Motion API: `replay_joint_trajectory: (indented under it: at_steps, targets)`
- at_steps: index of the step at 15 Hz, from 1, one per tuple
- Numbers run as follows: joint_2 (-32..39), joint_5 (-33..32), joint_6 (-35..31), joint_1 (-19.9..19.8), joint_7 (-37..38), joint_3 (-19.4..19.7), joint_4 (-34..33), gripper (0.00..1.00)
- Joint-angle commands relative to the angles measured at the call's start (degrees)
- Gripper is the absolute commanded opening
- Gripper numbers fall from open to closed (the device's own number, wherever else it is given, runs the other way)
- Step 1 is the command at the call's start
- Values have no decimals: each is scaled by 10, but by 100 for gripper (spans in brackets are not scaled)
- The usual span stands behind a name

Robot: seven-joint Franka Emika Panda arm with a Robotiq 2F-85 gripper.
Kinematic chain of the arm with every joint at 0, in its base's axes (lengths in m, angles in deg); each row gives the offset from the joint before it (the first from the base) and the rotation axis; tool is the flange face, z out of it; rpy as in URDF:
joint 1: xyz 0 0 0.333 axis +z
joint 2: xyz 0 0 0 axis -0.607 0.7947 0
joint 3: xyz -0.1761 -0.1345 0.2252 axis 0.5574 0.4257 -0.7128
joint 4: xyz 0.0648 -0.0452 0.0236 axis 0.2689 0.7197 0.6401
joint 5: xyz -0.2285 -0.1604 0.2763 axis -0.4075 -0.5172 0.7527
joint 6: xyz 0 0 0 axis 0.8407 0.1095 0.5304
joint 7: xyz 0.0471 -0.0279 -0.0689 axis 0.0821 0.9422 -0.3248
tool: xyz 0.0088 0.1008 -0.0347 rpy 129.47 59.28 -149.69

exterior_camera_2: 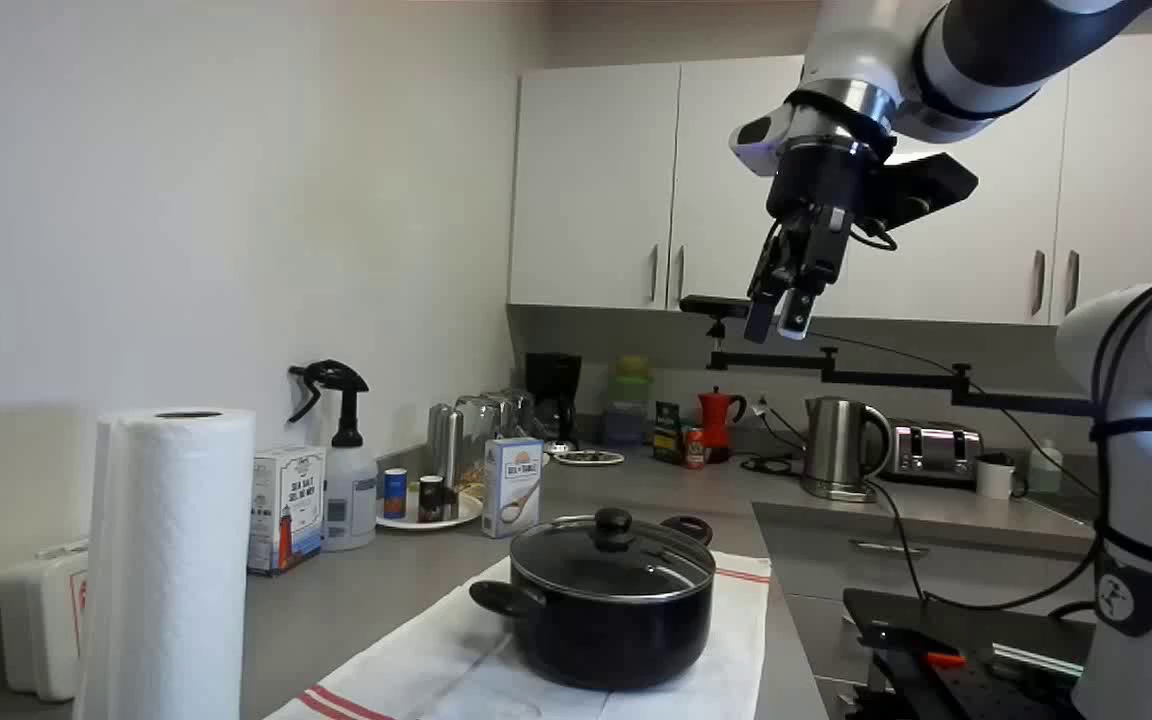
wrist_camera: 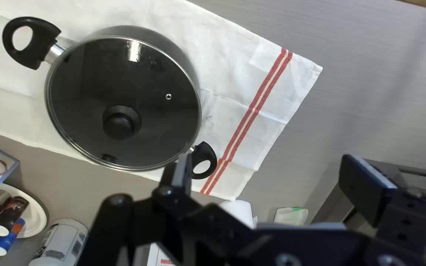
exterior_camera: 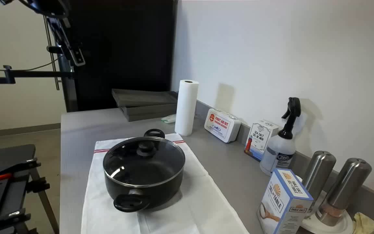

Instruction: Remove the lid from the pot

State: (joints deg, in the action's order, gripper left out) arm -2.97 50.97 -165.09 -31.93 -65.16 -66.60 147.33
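The black pot (exterior_camera: 164,191) stands on a white cloth on the counter; it also shows in an exterior view (exterior_camera_2: 626,645) and the wrist view (wrist_camera: 170,48). The glass lid (exterior_camera: 125,164) sits flat on the pot, with its metal rim and black knob on top; it shows also in an exterior view (exterior_camera_2: 576,562) and the wrist view (wrist_camera: 87,81). My gripper (exterior_camera_2: 778,318) is high above the counter, up and to the right of the pot in that view. In the wrist view my gripper (wrist_camera: 272,177) is open with nothing between its fingers.
The white cloth (exterior_camera: 206,198) lies under the pot. A paper towel roll (exterior_camera: 186,107), first aid kit (exterior_camera: 221,125), spray bottle (exterior_camera: 276,151), salt box (exterior_camera: 282,203) and steel grinders (exterior_camera: 342,188) line the wall. Grey trays (exterior_camera: 148,110) lie at the counter's far end.
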Motion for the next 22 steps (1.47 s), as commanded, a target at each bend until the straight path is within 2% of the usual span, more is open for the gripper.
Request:
replay_joint_trajectory:
  at_steps: [1, 11, 17, 22]
  targets:
    - [0, -1, 2, 1, 1, 1, -2, 100]
    - [0, -1, 2, 1, 1, 1, -2, 100]
    - [60, -7, -13, -32, 33, 3, -20, 100]
    - [143, -5, -45, -68, 69, 5, -45, 100]
